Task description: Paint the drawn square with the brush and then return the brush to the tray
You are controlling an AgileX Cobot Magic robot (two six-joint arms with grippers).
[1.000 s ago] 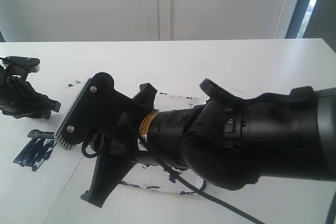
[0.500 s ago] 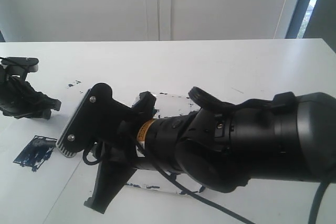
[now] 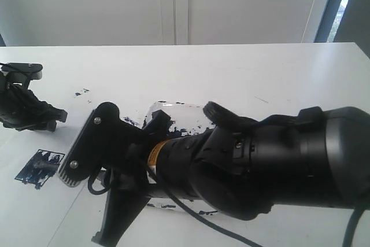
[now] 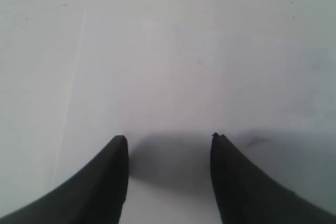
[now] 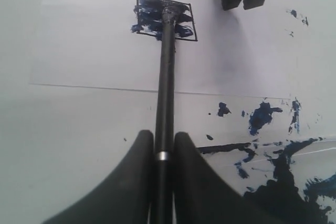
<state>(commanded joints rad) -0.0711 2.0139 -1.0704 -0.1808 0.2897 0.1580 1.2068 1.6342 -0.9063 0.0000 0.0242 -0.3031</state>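
Observation:
The drawn square [image 5: 165,18] [image 3: 40,166] lies on white paper, smeared with dark blue paint. My right gripper [image 5: 164,135] is shut on the brush [image 5: 166,77], a thin black stick with a silver ring. Its tip sits over the square's far edge; I cannot tell whether it touches. The tray [image 5: 310,166] [image 3: 173,111], clear plastic with a big dark blue blot, lies beside that gripper and under the right arm. My left gripper [image 4: 168,137] [image 3: 23,111] is open and holds nothing, just beyond the square. The brush is partly hidden in the exterior view.
The white paper sheet [image 5: 94,51] lies on a white table [image 3: 243,67]. Blue paint splatters [image 5: 262,116] mark the table between paper and tray. The bulky right arm [image 3: 266,166] fills the near right of the exterior view. Small paint specks [image 3: 81,92] lie behind the paper.
The right arm has swung lower and nearer in the exterior view, uncovering more of the tray's far edge. The brush tip seen beside the square is now over it. The left arm has not moved.

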